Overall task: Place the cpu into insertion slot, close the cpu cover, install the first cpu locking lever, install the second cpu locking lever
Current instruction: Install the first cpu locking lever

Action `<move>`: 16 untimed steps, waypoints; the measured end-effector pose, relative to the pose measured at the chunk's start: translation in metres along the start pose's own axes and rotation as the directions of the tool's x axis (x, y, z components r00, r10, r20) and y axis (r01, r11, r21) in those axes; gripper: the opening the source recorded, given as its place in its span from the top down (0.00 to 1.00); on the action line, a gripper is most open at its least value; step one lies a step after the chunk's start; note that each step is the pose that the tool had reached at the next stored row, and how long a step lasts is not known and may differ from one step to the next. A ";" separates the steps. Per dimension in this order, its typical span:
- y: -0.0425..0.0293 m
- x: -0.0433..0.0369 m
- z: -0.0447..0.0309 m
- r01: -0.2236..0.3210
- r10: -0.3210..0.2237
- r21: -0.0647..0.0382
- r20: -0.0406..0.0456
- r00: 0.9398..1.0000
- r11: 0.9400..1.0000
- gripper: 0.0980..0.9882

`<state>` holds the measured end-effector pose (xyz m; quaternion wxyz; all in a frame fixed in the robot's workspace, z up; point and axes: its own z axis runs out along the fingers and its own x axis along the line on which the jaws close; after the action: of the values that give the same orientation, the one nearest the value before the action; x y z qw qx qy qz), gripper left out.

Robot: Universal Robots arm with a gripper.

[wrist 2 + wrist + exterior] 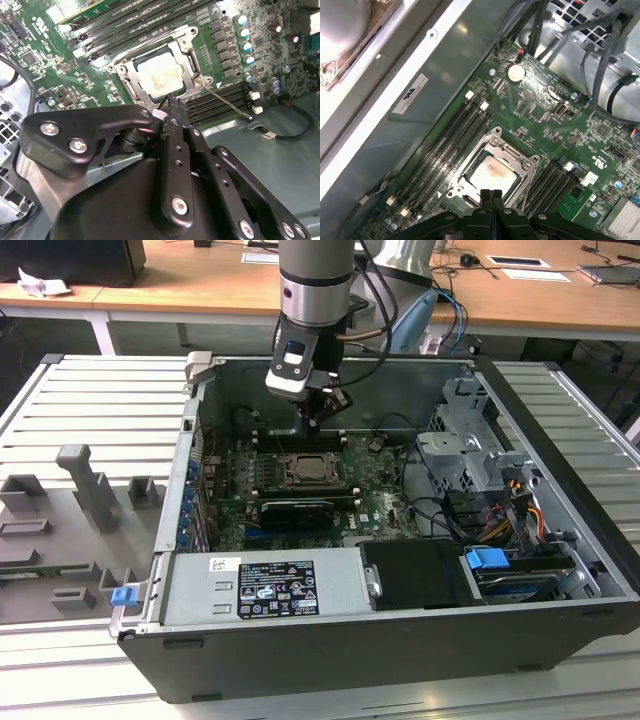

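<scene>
The cpu (160, 75) sits in the insertion slot (129, 86) mid-board, framed by the lowered cpu cover (192, 57), while the tool (172, 104), fingers pressed together seemingly on nothing, hovers by the slot's far edge, probably to push the lever wire (227, 102); print on the near white label (275, 588) is unreadable.

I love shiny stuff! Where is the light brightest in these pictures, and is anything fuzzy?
In the first wrist view, the case's metal edge glares almost white; in the second wrist view the cpu shines pale, and the gripper, close to the camera, looks dark and slightly soft.
</scene>
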<state>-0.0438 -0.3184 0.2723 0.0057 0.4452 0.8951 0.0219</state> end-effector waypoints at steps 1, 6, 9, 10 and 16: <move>0.0000 0.0000 0.0000 0.008 -0.008 0.000 0.000 1.000 1.000 0.99; 0.0000 0.0000 0.0000 0.072 -0.072 0.001 -0.003 0.997 0.997 0.99; 0.0000 0.0000 0.0000 0.100 -0.100 0.001 -0.004 0.995 0.995 0.99; 0.0000 0.0000 0.0000 0.110 -0.110 0.001 -0.005 0.994 0.994 0.99; 0.0000 0.0000 0.0000 0.167 -0.167 0.001 -0.008 0.986 0.986 0.99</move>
<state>-0.0438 -0.3184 0.2723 0.0038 0.3684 0.9294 0.0223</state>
